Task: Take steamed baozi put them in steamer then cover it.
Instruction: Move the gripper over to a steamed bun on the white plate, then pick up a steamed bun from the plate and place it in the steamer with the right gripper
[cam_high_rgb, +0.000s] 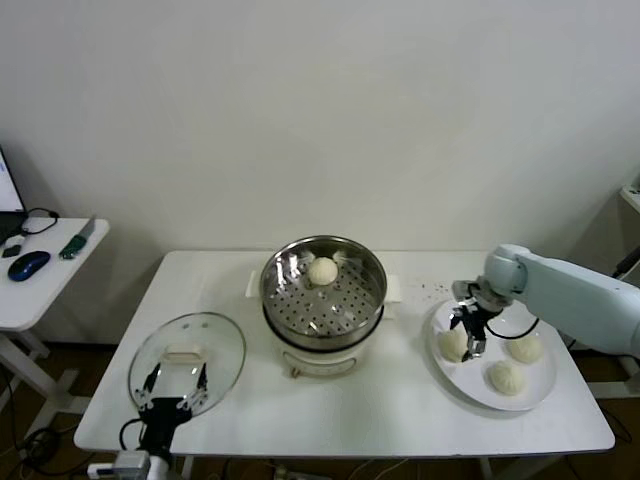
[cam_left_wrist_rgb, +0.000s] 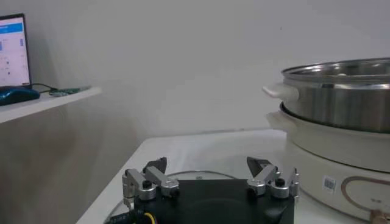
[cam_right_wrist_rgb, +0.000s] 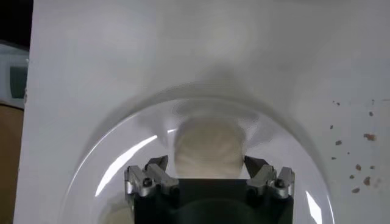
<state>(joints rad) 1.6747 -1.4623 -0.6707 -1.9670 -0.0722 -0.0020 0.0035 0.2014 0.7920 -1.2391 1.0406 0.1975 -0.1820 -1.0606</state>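
The steamer (cam_high_rgb: 322, 300), a shiny perforated steel basket on a white pot base, stands mid-table with one baozi (cam_high_rgb: 322, 270) inside at the back. Three baozi lie on a white plate (cam_high_rgb: 452, 382) to the right: one (cam_high_rgb: 454, 345) under my right gripper (cam_high_rgb: 470, 335), one (cam_high_rgb: 524, 348) to the right of it, one (cam_high_rgb: 506, 377) in front. In the right wrist view the gripper (cam_right_wrist_rgb: 207, 164) is open, its jaws either side of a baozi (cam_right_wrist_rgb: 207, 146), not closed on it. The glass cover (cam_high_rgb: 222, 355) lies flat at the front left. My left gripper (cam_high_rgb: 172, 385) hangs open just above it, and shows open in its wrist view (cam_left_wrist_rgb: 208, 165).
A small white side table (cam_high_rgb: 50, 270) with a mouse and cables stands to the left. Dark crumbs (cam_high_rgb: 432, 290) dot the tabletop behind the plate. The steamer's side (cam_left_wrist_rgb: 341, 103) fills the right of the left wrist view beside the cover's rim (cam_left_wrist_rgb: 201, 173).
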